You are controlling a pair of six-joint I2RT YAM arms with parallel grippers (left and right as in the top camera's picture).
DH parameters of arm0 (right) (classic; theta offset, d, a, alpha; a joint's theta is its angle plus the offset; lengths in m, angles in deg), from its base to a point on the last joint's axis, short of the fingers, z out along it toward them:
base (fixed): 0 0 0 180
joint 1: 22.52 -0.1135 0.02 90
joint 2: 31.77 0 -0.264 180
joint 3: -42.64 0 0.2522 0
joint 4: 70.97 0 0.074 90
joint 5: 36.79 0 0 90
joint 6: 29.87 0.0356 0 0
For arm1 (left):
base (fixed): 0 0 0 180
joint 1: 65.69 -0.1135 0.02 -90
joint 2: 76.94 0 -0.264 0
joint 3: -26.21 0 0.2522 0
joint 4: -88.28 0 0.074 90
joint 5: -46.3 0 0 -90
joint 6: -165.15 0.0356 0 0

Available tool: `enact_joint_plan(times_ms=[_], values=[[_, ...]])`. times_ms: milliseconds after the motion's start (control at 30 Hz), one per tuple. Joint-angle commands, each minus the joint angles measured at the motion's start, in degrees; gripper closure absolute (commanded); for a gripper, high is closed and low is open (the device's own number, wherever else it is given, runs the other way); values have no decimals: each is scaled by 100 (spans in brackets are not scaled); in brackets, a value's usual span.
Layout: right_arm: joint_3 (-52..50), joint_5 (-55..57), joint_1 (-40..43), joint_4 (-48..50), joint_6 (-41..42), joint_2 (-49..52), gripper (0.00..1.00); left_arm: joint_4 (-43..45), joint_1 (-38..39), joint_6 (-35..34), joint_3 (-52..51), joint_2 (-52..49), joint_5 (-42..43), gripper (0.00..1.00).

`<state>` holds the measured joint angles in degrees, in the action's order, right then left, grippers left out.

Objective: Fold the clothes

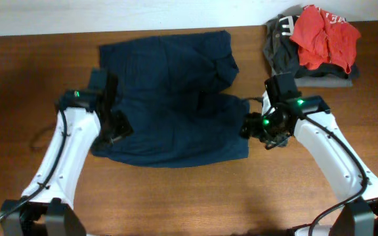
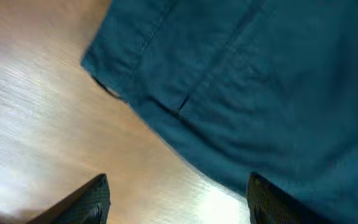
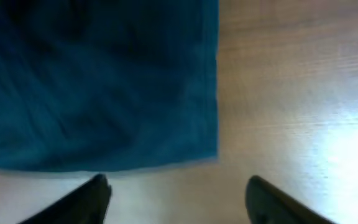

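A large pair of dark navy-blue fabric shorts is seen spread flat and wrinkled on the brown wooden table, approx. mid-table towards the far edge. The waistband is laid to the robot's left and the two wide legs are pointed right, w/ a small gap btwn the leg ends.

The left gripper is held over the near left corner of the shorts, by the waistband edge. In the left wrist cam its black fingers are shown wide apart. Bare wood and the cloth's edge lie in the gap, and the cloth is not pinched.

The right gripper is positioned at the hem end of the near leg, just at the cloth's right edge. Its fingers are likewise spread wide in the right wrist cam. The hem corner is seen just ahead of them, w/ pale wood btwn the tips, and the hem is not clamped.

At the far right corner a crumpled red garment w/ white lettering is piled on dark grey and black folded garments, well apart from the shorts.
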<state>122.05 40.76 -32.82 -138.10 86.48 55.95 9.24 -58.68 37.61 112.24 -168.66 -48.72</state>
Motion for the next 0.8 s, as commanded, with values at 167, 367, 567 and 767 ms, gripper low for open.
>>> enact_joint_plan(times_ms=[167,367,567,767], values=[[-527,540,-289,1158,3189,293,43,1893,-251,-4876,-2186,68,-341,29],[-629,490,-516,981,4380,658,46,2761,-284,-5047,-2621,68,-348,29],[-629,509,-785,861,4516,673,41,2986,-284,-5047,-2621,68,-691,29],[-636,551,-957,855,4533,776,40,3032,-284,-5021,-2627,68,-835,29]])
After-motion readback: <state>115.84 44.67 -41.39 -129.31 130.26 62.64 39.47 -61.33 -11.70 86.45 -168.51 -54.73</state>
